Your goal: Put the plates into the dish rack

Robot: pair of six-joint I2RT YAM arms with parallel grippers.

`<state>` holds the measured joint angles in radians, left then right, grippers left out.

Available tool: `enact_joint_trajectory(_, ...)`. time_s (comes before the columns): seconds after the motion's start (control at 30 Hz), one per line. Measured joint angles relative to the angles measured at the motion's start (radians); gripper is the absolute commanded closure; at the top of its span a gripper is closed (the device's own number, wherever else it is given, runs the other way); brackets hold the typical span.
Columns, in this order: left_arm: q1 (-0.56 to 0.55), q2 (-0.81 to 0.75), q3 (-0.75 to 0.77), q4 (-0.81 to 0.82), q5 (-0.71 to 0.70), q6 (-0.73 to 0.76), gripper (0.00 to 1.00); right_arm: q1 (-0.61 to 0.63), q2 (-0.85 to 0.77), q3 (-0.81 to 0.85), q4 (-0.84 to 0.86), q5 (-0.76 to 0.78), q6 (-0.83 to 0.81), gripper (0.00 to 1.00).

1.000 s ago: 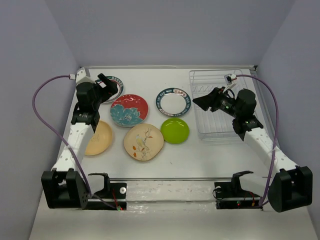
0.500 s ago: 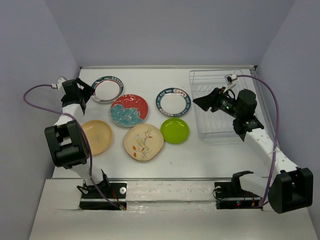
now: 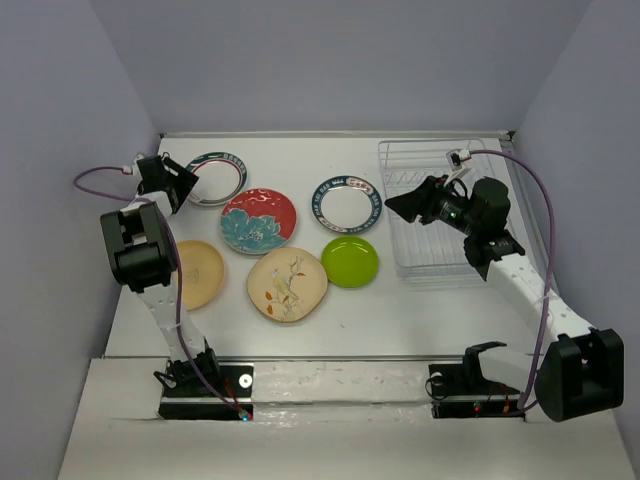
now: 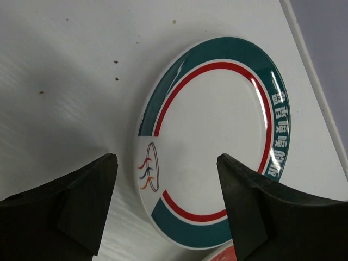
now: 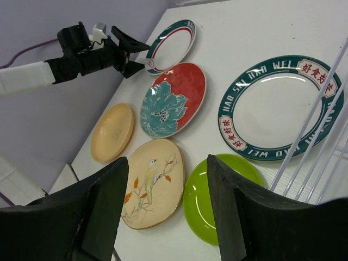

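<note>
Nearest us, at 8 o'clock on the table (image 3: 400, 320), we see the tan-orange plate (image 3: 200, 275) lying flat. The beige bird plate (image 3: 287, 283) is just beside it at its 3 o'clock, then the lime green plate (image 3: 350, 261) further along at 3 o'clock again, near but apart. One row back, the red plate (image 3: 258, 220) with its teal flower sits at 12 o'clock of the beige one, rims close; we cannot tell if they touch. A teal-rimmed plate (image 3: 345, 203) lies at 12 o'clock of the lime one, apart from it. The dish rack (image 3: 440, 255) fills the 2 o'clock part of the table, its left wall just beside the lime and teal-rimmed plates. All six plates lie flat on the table outside it, on its 9 o'clock side. The right gripper (image 3: 403, 207) hangs over the rack's left edge, aimed toward 9 o'clock, fingers (image 5: 103, 212) released and spread, nothing between them. Its wrist view looks past them at all six plates and a few rack wires. Farthest, at 10 o'clock near the back-left corner, we see the second teal-rimmed plate (image 3: 215, 177). The left gripper (image 3: 185, 183) sits low at that plate's 9 o'clock rim. In the wrist view its fingers are released, spread either side of the plate's near rim, not clamped on it; whether they touch the plate we cannot tell.
</note>
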<state>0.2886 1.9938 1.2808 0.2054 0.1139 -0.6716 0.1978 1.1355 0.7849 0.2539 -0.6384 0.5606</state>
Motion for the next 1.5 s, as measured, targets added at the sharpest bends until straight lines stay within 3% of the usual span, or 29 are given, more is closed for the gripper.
enact_joint_trajectory(0.2, 0.001, 0.094, 0.051, 0.035, 0.045, -0.026, 0.37, 0.000, 0.017, 0.000, 0.000, 0.005, -0.011, 0.35)
enact_joint_trajectory(0.3, 0.002, 0.113, 0.051, 0.066, 0.068, -0.047, 0.51, 0.000, 0.024, 0.000, -0.001, 0.011, -0.016, 0.35)
enact_joint_trajectory(0.43, 0.002, 0.133, 0.050, 0.100, 0.085, -0.070, 0.94, 0.000, 0.043, 0.000, -0.003, 0.011, -0.019, 0.35)
enact_joint_trajectory(0.7, 0.002, 0.134, -0.014, 0.274, 0.132, -0.138, 0.94, 0.000, 0.052, 0.000, -0.007, 0.013, -0.021, 0.35)
enact_joint_trajectory(0.83, 0.008, 0.102, -0.097, 0.356, 0.144, -0.164, 0.94, 0.000, 0.064, 0.000, -0.006, -0.005, -0.018, 0.24)
enact_joint_trajectory(1.0, 0.015, 0.036, -0.163, 0.436, 0.179, -0.196, 0.94, 0.023, 0.121, 0.026, -0.001, -0.032, -0.006, 0.16)
enact_joint_trajectory(1.4, 0.008, -0.208, -0.166, 0.566, 0.276, -0.254, 0.94, 0.189, 0.370, 0.259, -0.010, -0.035, -0.007, 0.14)
enact_joint_trajectory(1.5, -0.014, -0.299, -0.242, 0.600, 0.290, -0.291, 0.94, 0.195, 0.426, 0.345, -0.025, -0.039, -0.006, 0.13)
